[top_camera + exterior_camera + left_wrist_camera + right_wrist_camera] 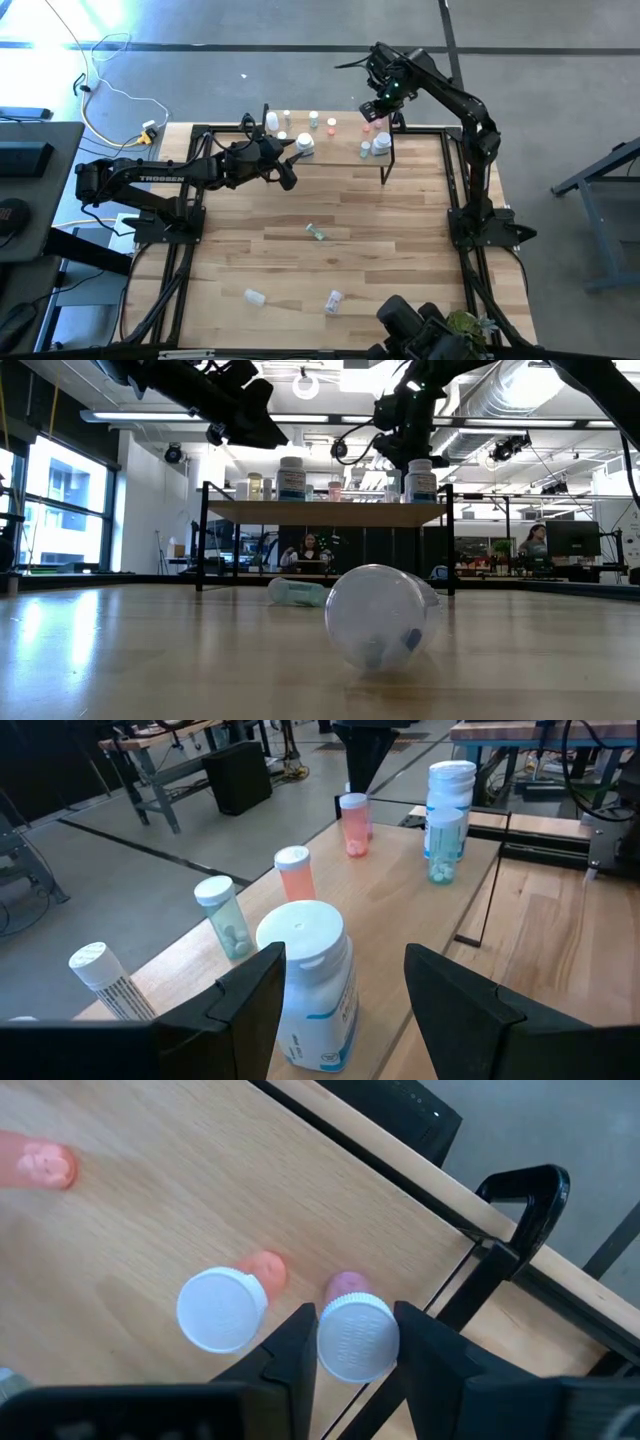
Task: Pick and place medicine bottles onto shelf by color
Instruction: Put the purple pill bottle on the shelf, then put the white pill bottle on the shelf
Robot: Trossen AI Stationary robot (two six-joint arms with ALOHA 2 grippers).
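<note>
The shelf [340,150] stands at the table's far middle with several medicine bottles upright on it. My left gripper [290,165] is open at the shelf's near left. Its fingers stand on either side of a white bottle [310,985] that rests on its base on the shelf [400,920]; whether one finger touches it I cannot tell. My right gripper [357,1355] hangs over the shelf's far right part, shut on a pink, white-capped bottle [347,1285]. An orange-pink capped bottle [222,1308] stands right beside it. My right gripper pinches the pink bottle's white cap [357,1338] between its two fingers, one on each side. The fingers come from above, pointing down. The bottle hangs upright below them, just over the shelf board [150,1210]; whether its base rests on the board I cannot tell.
Also on the shelf: a labelled white bottle [100,980], a green one [225,915], an orange one [295,875] and a white-and-blue bottle [448,820]. Lying loose on the table are a green bottle [316,232], a clear one [254,296] and another [334,300].
</note>
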